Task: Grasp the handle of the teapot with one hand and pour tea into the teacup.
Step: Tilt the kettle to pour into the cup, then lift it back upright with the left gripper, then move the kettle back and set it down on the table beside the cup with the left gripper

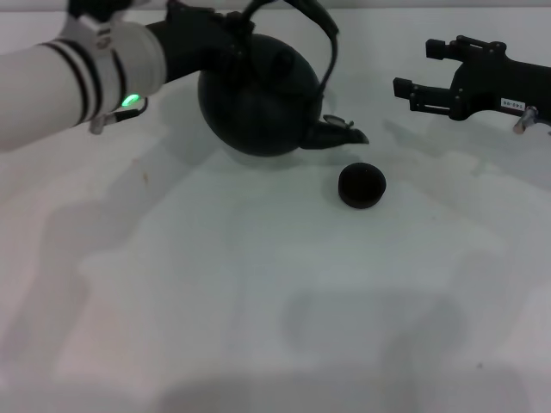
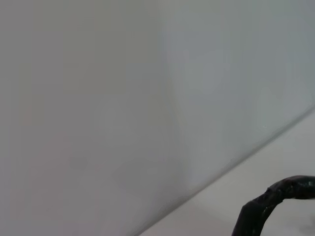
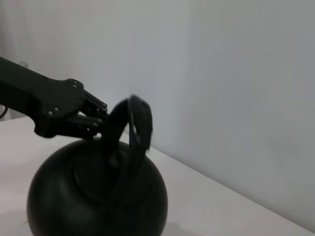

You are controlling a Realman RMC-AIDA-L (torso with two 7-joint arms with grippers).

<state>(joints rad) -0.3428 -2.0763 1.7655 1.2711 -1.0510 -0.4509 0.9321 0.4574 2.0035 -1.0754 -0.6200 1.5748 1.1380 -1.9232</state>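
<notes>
Because the spout must tip toward the teacup, my left gripper reaches the handle, jaws unreadable, right gripper's jaws spread idle.

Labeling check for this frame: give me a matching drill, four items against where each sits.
Items:
1. teapot
2. teacup
3. left tool
4. right tool

Places:
A. parked off to the right, clear of the pot
B. at the handle, over the pot's top
C. on the table just past the spout tip
D. far centre of the table, spout toward the right

Pairs: 1-D, 2-C, 3-B, 4-A
</notes>
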